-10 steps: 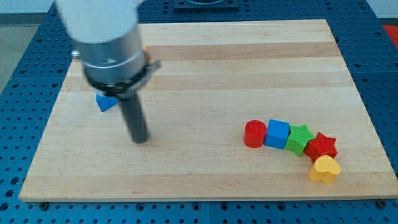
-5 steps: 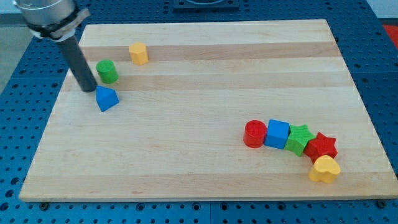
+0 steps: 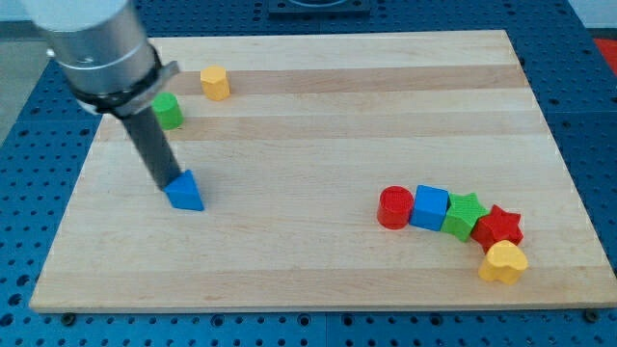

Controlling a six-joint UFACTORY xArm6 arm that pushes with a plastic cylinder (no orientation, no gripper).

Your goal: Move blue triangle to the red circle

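Observation:
The blue triangle [image 3: 185, 191] lies on the wooden board [image 3: 308, 260] at the view's left of centre. My tip [image 3: 162, 182] touches its upper-left side. The red circle [image 3: 394, 207] stands far to the view's right, at the left end of a row of blocks. The rod rises from the tip up and to the left into the grey arm body [image 3: 96, 48].
A green cylinder [image 3: 169, 111] is partly hidden behind the arm at upper left, with a yellow block [image 3: 215, 83] to its right. Next to the red circle run a blue cube [image 3: 430, 207], a green star [image 3: 466, 214], a red star [image 3: 498, 227] and a yellow heart [image 3: 503, 261].
My tip swung from right of the blue triangle to its upper left, then pushed it down and to the right. The other blocks have not moved.

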